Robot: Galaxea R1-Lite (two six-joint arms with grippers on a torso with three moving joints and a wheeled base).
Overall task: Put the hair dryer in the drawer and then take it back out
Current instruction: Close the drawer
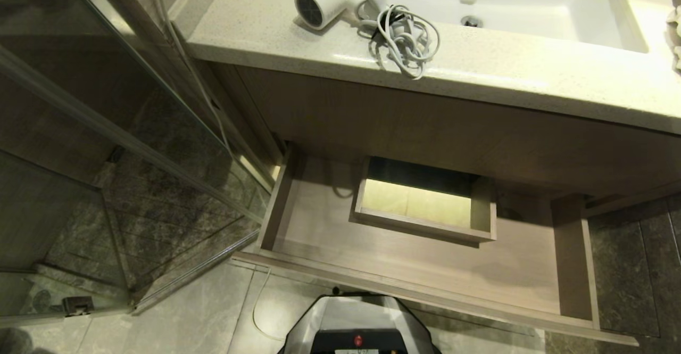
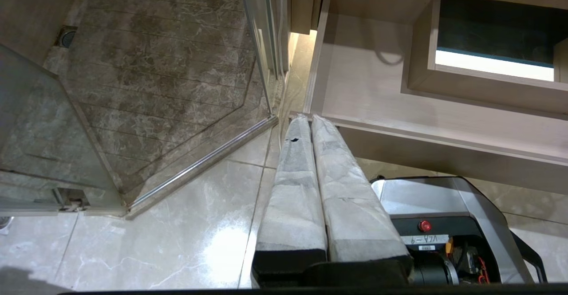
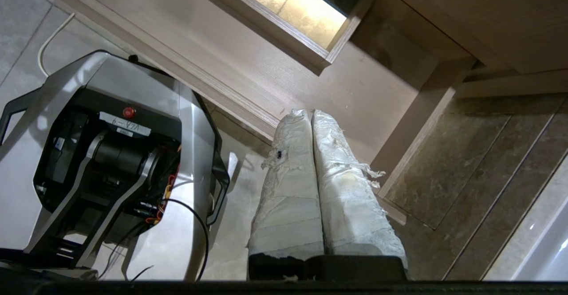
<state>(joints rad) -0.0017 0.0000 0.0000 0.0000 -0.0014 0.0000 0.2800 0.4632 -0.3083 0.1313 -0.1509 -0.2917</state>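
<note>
The white hair dryer (image 1: 323, 3) lies on the speckled countertop (image 1: 479, 66) left of the sink, its dark grille facing the front, with its coiled white cord (image 1: 405, 38) beside it. Below, the tan wood drawer (image 1: 415, 269) stands pulled out and holds nothing; a rectangular cutout (image 1: 423, 200) shows in its floor. Neither arm appears in the head view. My left gripper (image 2: 309, 117) hangs shut over the drawer's front left corner (image 2: 324, 122). My right gripper (image 3: 308, 112) is shut and holds nothing, above the drawer's front edge (image 3: 239, 104) near its right side.
A white sink basin (image 1: 521, 2) fills the counter's right half. A glass shower door (image 1: 133, 146) and its metal frame stand at the left of the vanity. My base (image 1: 359, 324) sits on the tiled floor just before the drawer.
</note>
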